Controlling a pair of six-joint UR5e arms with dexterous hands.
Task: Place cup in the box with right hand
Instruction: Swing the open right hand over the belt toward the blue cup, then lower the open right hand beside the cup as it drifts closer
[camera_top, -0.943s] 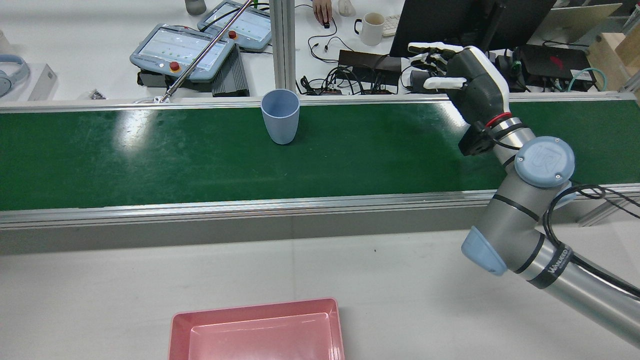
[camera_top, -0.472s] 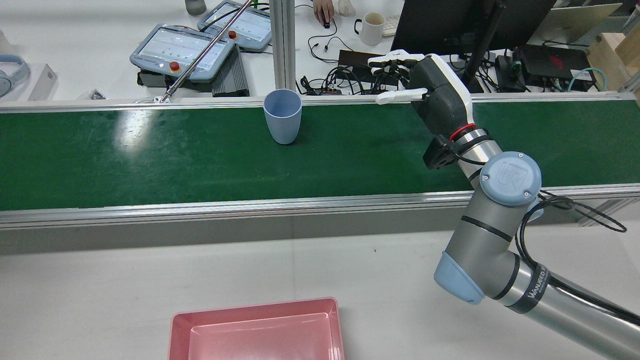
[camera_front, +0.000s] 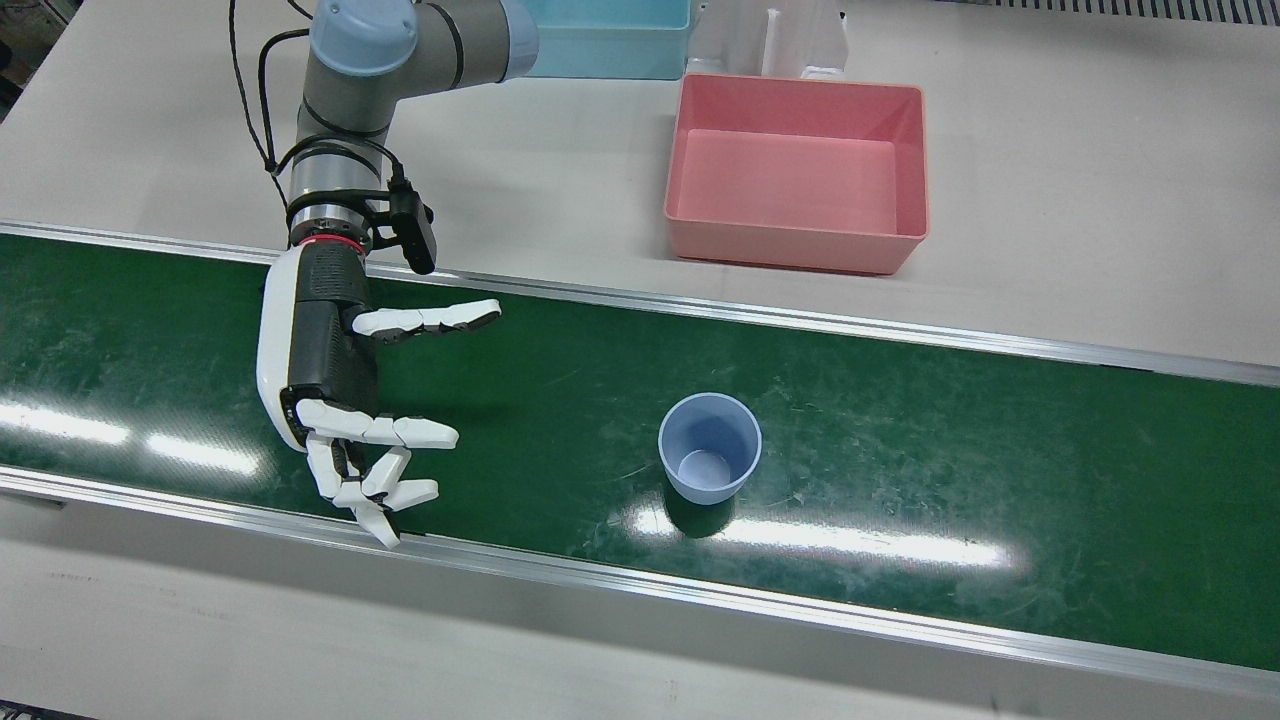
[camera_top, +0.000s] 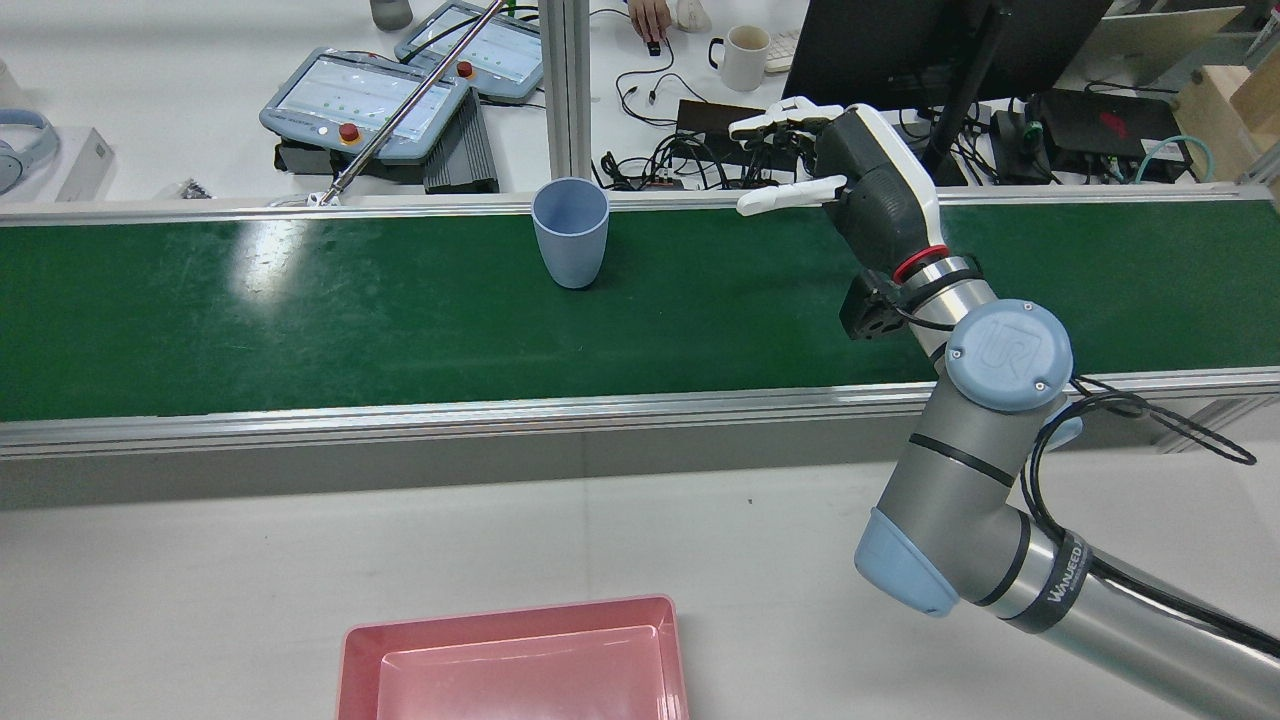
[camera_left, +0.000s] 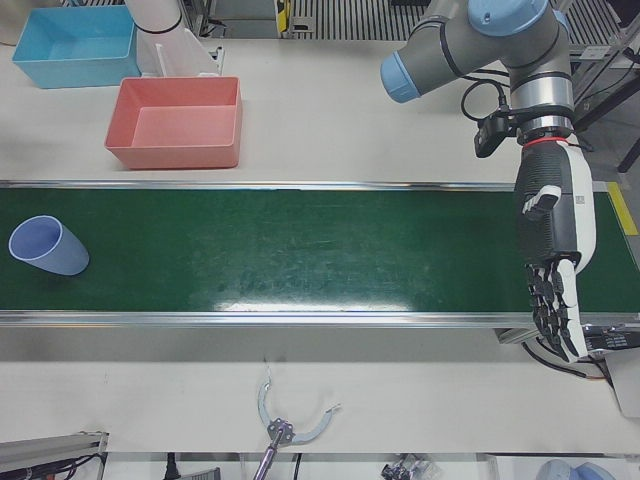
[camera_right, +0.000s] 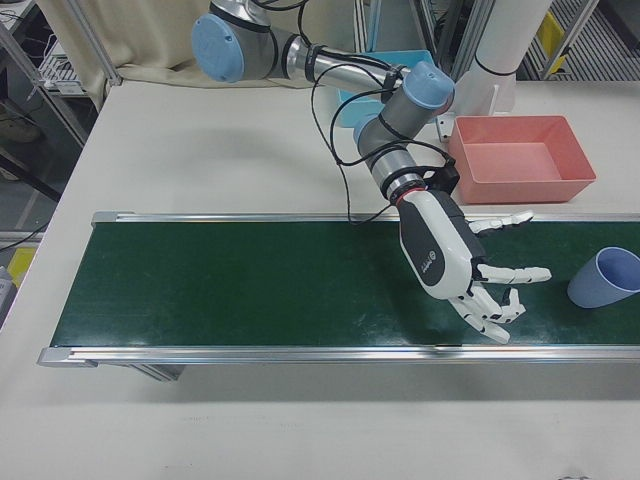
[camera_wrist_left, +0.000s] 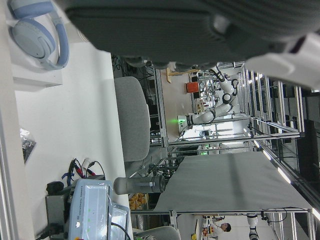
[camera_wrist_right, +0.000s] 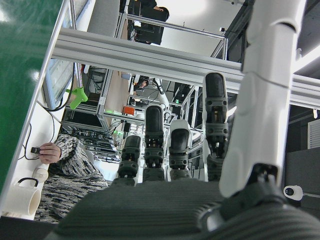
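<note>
My right hand (camera_front: 340, 400) has swung in along the belt over the last second and slowed; its fingers (camera_front: 425, 318) are spread apart and hold nothing. Ahead of the fingertips, still well apart from them, the blue cup (camera_front: 709, 460) stands upright on the green belt (camera_front: 1000, 450), drifting only slightly, so I judge the reach is under way with the grasp yet to come. Behind the hand, off the belt on the worktop (camera_front: 560, 190), the pink box (camera_front: 797, 170) waits empty. My left hand (camera_wrist_left: 190, 30) looks curled, though I cannot tell from its own camera.
</note>
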